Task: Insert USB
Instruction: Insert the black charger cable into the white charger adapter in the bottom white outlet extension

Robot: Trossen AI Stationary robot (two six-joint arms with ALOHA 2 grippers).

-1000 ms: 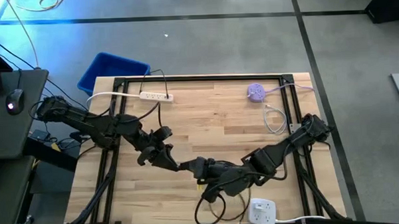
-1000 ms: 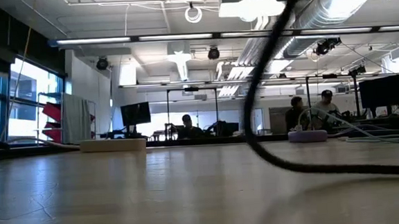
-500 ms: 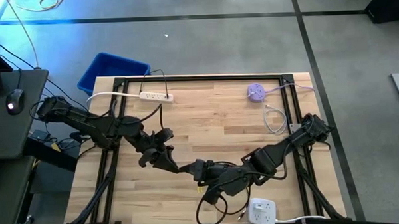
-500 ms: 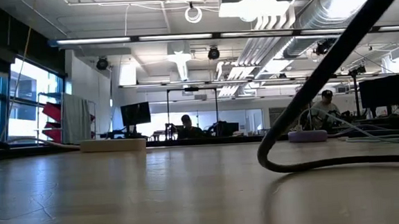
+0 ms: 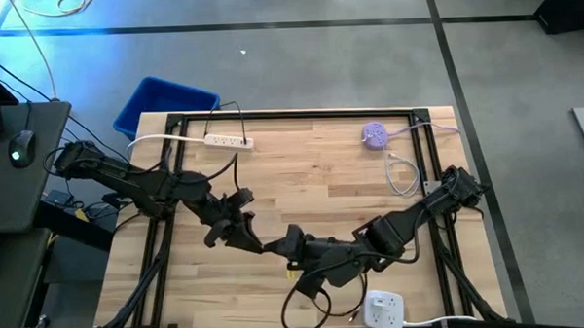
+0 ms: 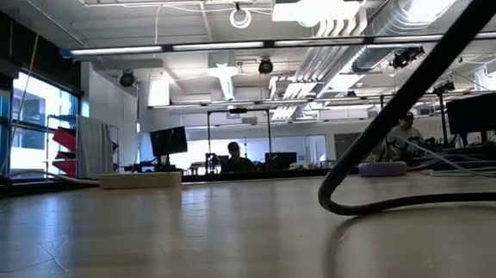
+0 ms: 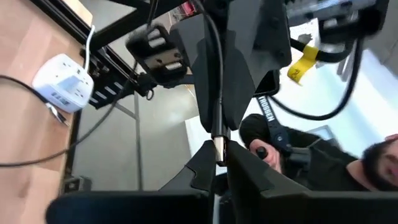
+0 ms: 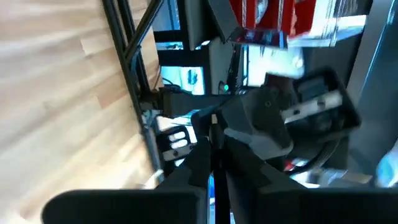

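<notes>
Your right gripper [image 5: 289,244] has just clamped onto the black cable [image 5: 299,298] beside the closed left gripper [image 5: 251,238]; next, carry the plug to the white charger [image 5: 383,308].

On the light wooden table [image 5: 312,173], the long white power strip [image 5: 229,141] lies toward eleven o'clock and the round lilac hub [image 5: 374,134] toward one o'clock, well apart, with a loose white cable [image 5: 401,175] just below the hub. The square white wall charger [image 5: 383,306] sits at the six o'clock edge, a black cable [image 5: 307,302] looping just left of it. The two arms meet tip to tip below centre, left gripper [image 5: 248,237] at nine o'clock of the right gripper [image 5: 293,245]; a blue plastic bin [image 5: 163,103] stands on the floor beyond the eleven o'clock corner.
</notes>
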